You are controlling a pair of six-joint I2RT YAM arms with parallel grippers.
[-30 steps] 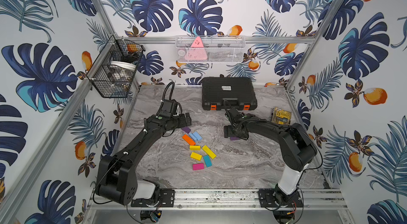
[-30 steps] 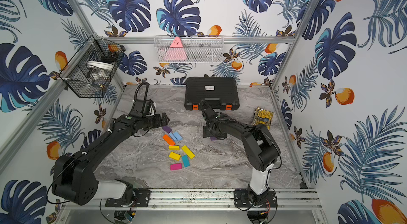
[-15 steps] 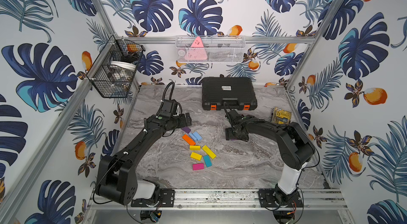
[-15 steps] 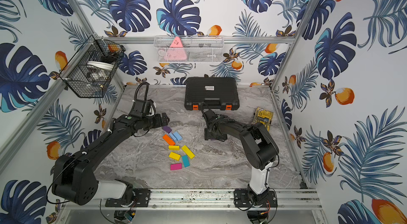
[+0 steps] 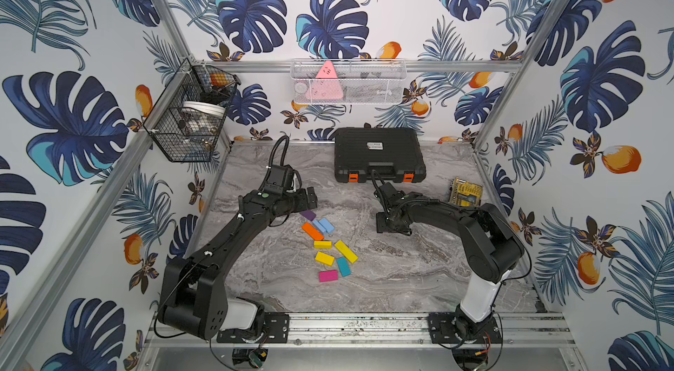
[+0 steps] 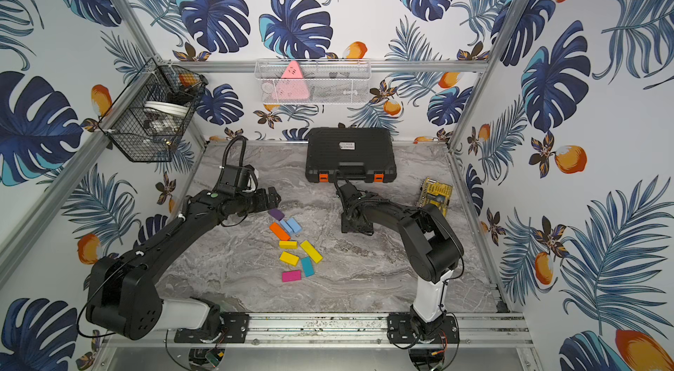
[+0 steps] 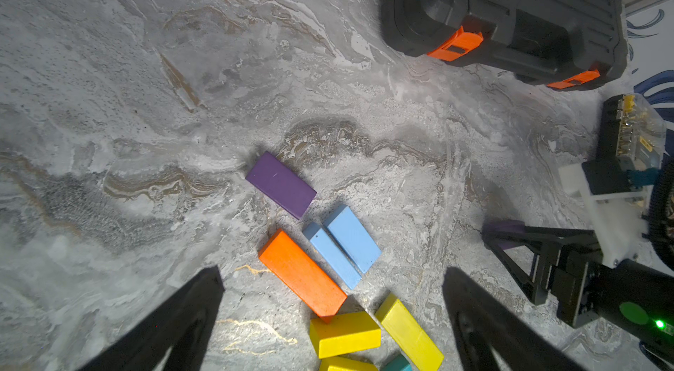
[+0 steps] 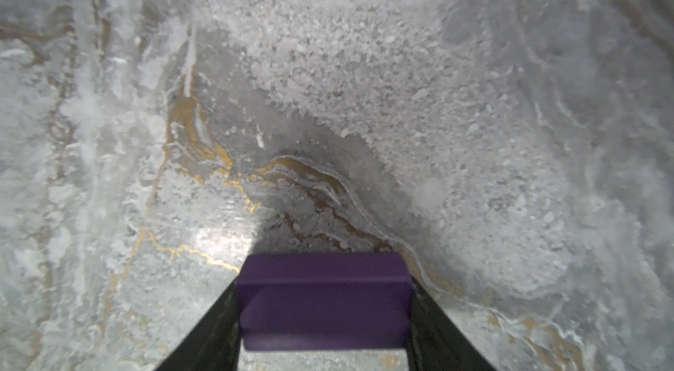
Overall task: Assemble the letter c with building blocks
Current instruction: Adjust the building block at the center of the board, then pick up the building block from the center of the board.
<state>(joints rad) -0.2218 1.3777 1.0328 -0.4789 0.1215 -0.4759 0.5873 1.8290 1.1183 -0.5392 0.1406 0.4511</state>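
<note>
Several building blocks lie in a loose cluster mid-table: purple [image 5: 308, 215], orange [image 5: 312, 231], two light blue [image 5: 324, 226], three yellow [image 5: 345, 251], teal [image 5: 343, 266] and magenta [image 5: 328, 275]. My left gripper [image 5: 312, 198] hangs open just behind the purple one; in the left wrist view its wide-set gripper [image 7: 332, 272] frames the orange block [image 7: 302, 274]. To the right of the cluster, my right gripper [image 5: 392, 227] is down at the table. In its wrist view the gripper [image 8: 324, 300] presses both ends of a second purple block [image 8: 322, 278].
A black tool case [image 5: 379, 154] with orange latches stands at the back. A yellow-and-black drill-bit case [image 5: 467, 192] lies by the right wall. A black wire basket [image 5: 189, 114] and a white mesh basket [image 5: 348, 81] hang on the walls.
The right gripper has lowered and narrowed onto the separate purple block, which it now covers in the top views. The left arm and the cluster have not moved.
</note>
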